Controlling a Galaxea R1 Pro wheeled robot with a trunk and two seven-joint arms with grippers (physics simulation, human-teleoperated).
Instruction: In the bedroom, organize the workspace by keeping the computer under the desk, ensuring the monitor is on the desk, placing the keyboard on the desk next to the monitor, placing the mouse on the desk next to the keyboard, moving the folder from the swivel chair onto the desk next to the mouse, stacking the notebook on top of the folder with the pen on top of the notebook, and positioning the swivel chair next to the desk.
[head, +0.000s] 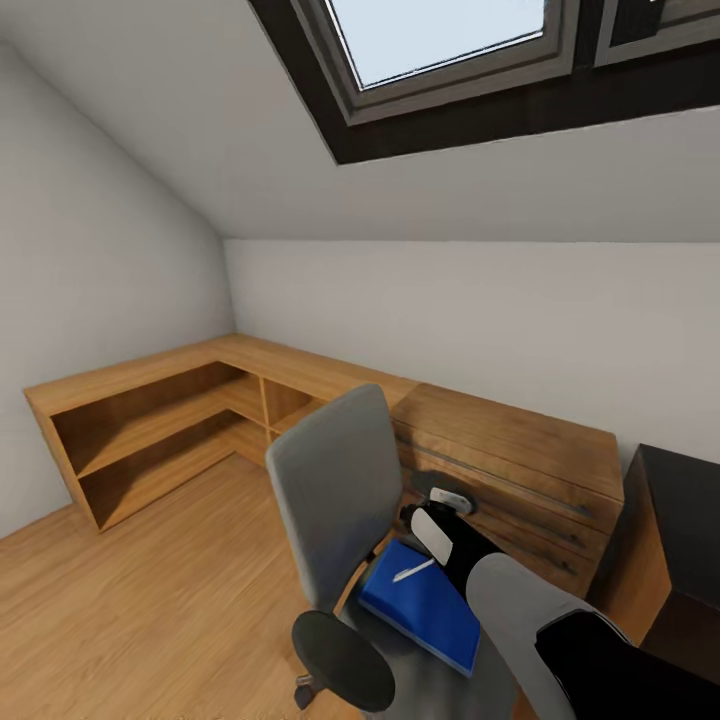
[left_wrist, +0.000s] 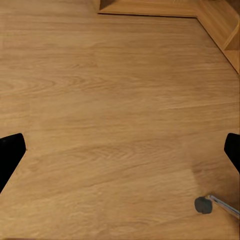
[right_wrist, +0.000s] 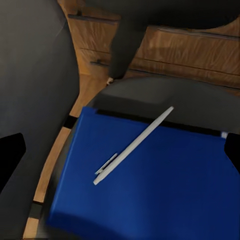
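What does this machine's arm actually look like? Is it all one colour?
No. In the head view the right arm mixes colours: a glossy black shell nearest the camera, then a rounded pale grey segment, then a black wrist with a white panel. The right end effector and the left end effector show black fingertips at the wrist views' edges. No cables show.

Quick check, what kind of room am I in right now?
Likely an attic room used as a study: a sloped ceiling with a skylight, a low wooden corner cabinet, and a grey swivel chair holding a blue folder and a pen.
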